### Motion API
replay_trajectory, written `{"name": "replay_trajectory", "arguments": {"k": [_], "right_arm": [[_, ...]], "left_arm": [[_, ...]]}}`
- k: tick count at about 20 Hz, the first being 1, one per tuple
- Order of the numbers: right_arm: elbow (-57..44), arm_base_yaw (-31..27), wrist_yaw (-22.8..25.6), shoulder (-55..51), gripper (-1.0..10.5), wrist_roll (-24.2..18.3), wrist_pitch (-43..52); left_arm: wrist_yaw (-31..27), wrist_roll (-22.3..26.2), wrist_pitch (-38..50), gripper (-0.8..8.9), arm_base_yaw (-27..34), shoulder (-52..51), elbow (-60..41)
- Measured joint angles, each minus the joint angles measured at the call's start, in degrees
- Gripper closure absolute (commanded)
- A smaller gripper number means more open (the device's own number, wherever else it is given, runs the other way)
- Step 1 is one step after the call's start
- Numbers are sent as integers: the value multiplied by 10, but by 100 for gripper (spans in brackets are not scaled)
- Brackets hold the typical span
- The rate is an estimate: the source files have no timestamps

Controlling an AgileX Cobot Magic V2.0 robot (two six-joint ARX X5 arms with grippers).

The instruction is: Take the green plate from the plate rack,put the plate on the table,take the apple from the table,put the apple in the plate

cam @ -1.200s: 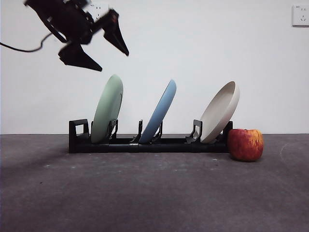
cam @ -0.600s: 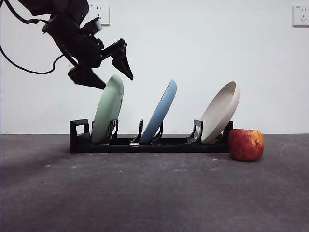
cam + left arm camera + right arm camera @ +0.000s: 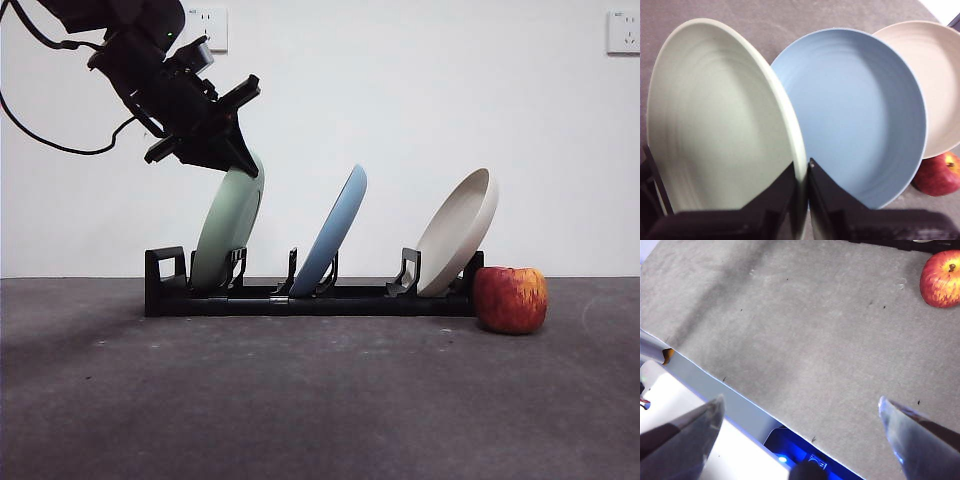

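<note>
The green plate (image 3: 225,230) stands tilted in the left slot of the black plate rack (image 3: 300,298) on the table (image 3: 320,400). My left gripper (image 3: 238,160) reaches in from the upper left and is shut on the plate's top rim. The left wrist view shows both jaws of this gripper (image 3: 801,172) pinching the rim of the green plate (image 3: 715,125). The apple (image 3: 510,299) sits on the table against the rack's right end and also shows in the left wrist view (image 3: 939,173). My right gripper (image 3: 800,410) is open and empty over bare table, well away from the apple (image 3: 941,278).
A blue plate (image 3: 330,235) leans in the middle slot and a cream-white plate (image 3: 455,232) in the right slot. In the left wrist view the blue plate (image 3: 860,115) stands close behind the green one. A white table edge (image 3: 715,390) shows under my right gripper.
My left gripper has come down from above the rack onto the green plate's top rim, and its jaws have gone from spread to shut on it. The green plate's top has tipped a little to the right; the other plates and the apple have not moved.
</note>
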Motion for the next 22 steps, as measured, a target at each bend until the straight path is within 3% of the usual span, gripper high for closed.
{"name": "replay_trajectory", "arguments": {"k": [5,11,14,16,19,22], "right_arm": [[0,0,0,0,231,0,0],[0,0,0,0,231,0,0],[0,0,0,0,231,0,0],[0,0,0,0,231,0,0],[0,0,2,0,231,0,0],[0,0,1,1,231,0,0]], "left_arm": [[38,-21,-6,822,12,-14,0],[82,-24,-5,822,10,-113,0],[112,-11,-63,822,-2,-177,0],[58,49,-158,822,-38,-229,0],[-98,156,-289,822,-125,-285,0],[-180,198,-366,821,-215,-292,0]]}}
